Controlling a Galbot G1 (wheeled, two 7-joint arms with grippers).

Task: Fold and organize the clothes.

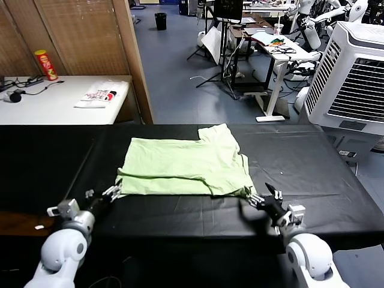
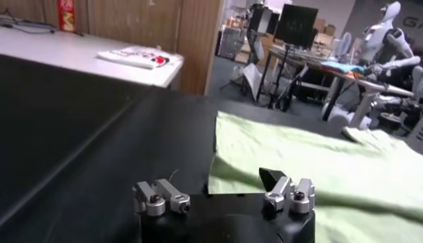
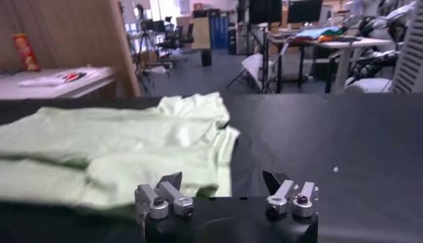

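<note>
Shirt [image 1: 183,167] lies folded on the black surface [image 1: 312,174], left gripper [image 1: 111,193] and right gripper [image 1: 262,198] at its near corners, fingers spread and empty.

Shirt [image 1: 183,165]: I see pale lime-green, plain, with no pattern on the side that shows.
Table [image 1: 312,174]: I see a black cover, with a few tiny pale specks.
Left gripper [image 1: 105,195]: I see silver metal with dark tips.
Right gripper [image 1: 264,198]: I see silver metal with black fingers.
Side table [image 1: 48,105]: I see a white top.
Packet [image 1: 99,95]: I see white, with red and black print.
Can [image 1: 46,65]: I see red with some yellow.
Wall panel [image 1: 78,36]: I see light brown wood.
Floor [image 1: 180,72]: I see grey-blue.
Cooler [image 1: 354,78]: I see white, with grey slats.
</note>
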